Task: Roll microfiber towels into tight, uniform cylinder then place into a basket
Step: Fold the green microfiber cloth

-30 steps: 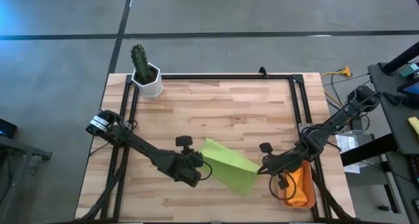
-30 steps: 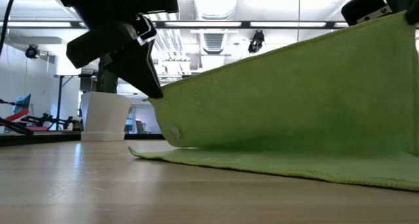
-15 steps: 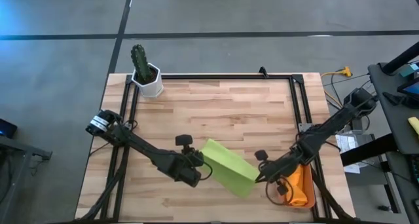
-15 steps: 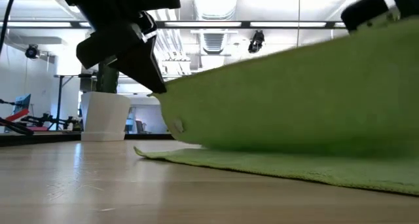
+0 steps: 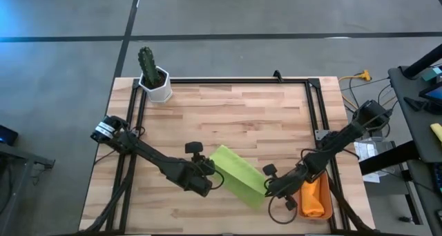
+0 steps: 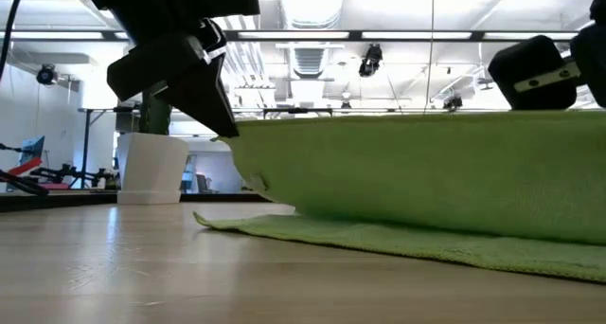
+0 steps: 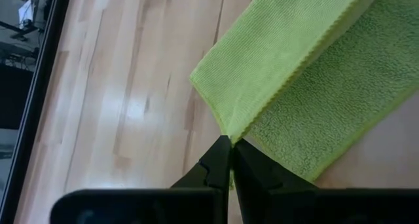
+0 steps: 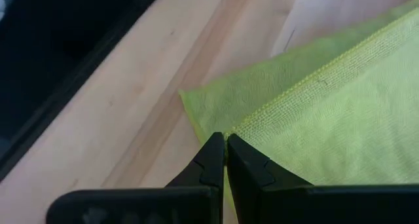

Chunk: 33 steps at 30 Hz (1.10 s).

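Note:
The lime green towel [image 5: 238, 174] lies slantwise on the near middle of the table, doubled over. Its lower layer [image 6: 407, 237] rests on the wood and its upper layer [image 6: 417, 177] is held up. My left gripper [image 5: 215, 175] is shut on the towel's left end. My right gripper [image 5: 268, 188] is shut on its right end. The bright orange towel [image 5: 312, 198] lies bunched at the near right by my right arm. The orange basket is under it. My left gripper pinches a corner of the towel's raised layer [image 7: 227, 133] between its two fingers, coming from the table's left. That layer is lifted off the table and stretches level to the other gripper. My right gripper pinches the opposite corner of the raised layer [image 8: 230, 132] between its two fingers, coming from the table's right. The hemmed edge runs away from the fingers. The lower layer lies on the wood beneath.
A white pot with a cactus [image 5: 156, 81] stands at the far left corner. A black frame rail [image 5: 242, 80] runs along the table's edges. Bare wood [image 5: 235, 119] lies across the middle and far part of the table.
My right gripper has moved toward the table's left and near edge and come down with its towel corner. The raised edge, which sloped up to the right, now hangs level, and the upper layer has folded further over the lower one. My left gripper has kept still.

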Each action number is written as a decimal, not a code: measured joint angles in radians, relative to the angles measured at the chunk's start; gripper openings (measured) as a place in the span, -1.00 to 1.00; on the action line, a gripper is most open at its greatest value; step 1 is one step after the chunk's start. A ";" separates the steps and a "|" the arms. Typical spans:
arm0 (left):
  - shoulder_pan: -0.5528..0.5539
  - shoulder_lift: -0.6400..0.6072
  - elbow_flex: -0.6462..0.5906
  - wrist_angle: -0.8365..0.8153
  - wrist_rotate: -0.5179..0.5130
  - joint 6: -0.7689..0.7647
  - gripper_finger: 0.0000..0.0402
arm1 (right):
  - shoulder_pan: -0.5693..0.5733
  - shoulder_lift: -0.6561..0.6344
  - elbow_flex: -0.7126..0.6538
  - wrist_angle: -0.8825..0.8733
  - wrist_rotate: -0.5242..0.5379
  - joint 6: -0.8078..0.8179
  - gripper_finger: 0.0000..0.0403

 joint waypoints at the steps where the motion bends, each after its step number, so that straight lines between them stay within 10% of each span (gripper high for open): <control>1: 0.000 0.000 0.000 0.000 0.003 0.000 -1.00 | 0.000 -0.002 0.000 0.005 0.000 0.000 -0.96; 33: 0.013 0.000 -0.027 0.064 0.015 0.006 -1.00 | 0.000 -0.027 0.000 0.090 -0.051 -0.073 -0.96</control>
